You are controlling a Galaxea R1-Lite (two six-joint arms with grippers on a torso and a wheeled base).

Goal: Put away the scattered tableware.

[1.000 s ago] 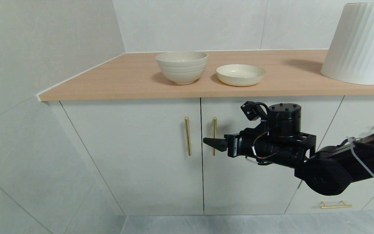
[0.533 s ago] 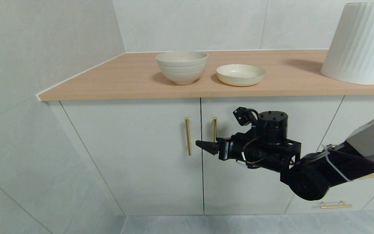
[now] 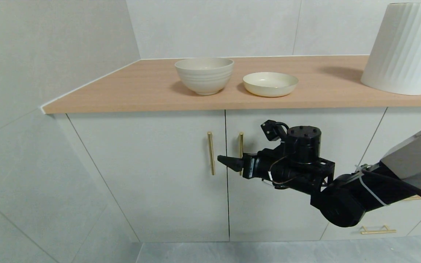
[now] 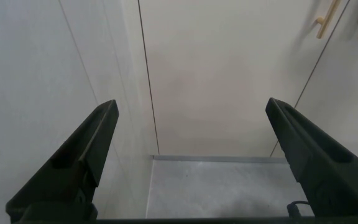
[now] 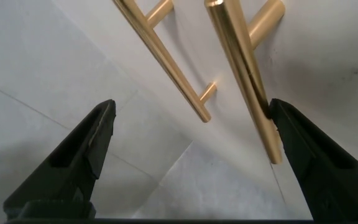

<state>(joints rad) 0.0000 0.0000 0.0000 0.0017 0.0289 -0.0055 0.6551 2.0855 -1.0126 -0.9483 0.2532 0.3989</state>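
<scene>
From the head view, a deep bowl (image 3: pixel 204 75) and a shallow dish (image 3: pixel 270 83) sit side by side on the wooden counter (image 3: pixel 144 91). Nothing is touching them. A tall white ribbed tub (image 3: pixel 404 47) stands well apart from them. Under the counter are two cupboard doors, and each has a gold handle. The right gripper (image 3: pixel 228 163) is low down in front of the right door's handle (image 3: pixel 240 146), with its tip between the two handles.

From the left wrist view, the left gripper (image 4: pixel 190 112) is spread wide and holds nothing. It points at a cupboard door (image 4: pixel 216 81) and the grey floor (image 4: pixel 216 186).

From the right wrist view, the right gripper (image 5: pixel 191 109) is also spread wide. The nearer handle (image 5: pixel 244 74) runs just beside one finger (image 5: pixel 303 155), and the other handle (image 5: pixel 163 62) is farther off.

I think the step now is opening the cupboard, so the dishes can go inside. Next, the fingers need to slip around the nearer handle, squeeze it, and pull the door open in a curve.
</scene>
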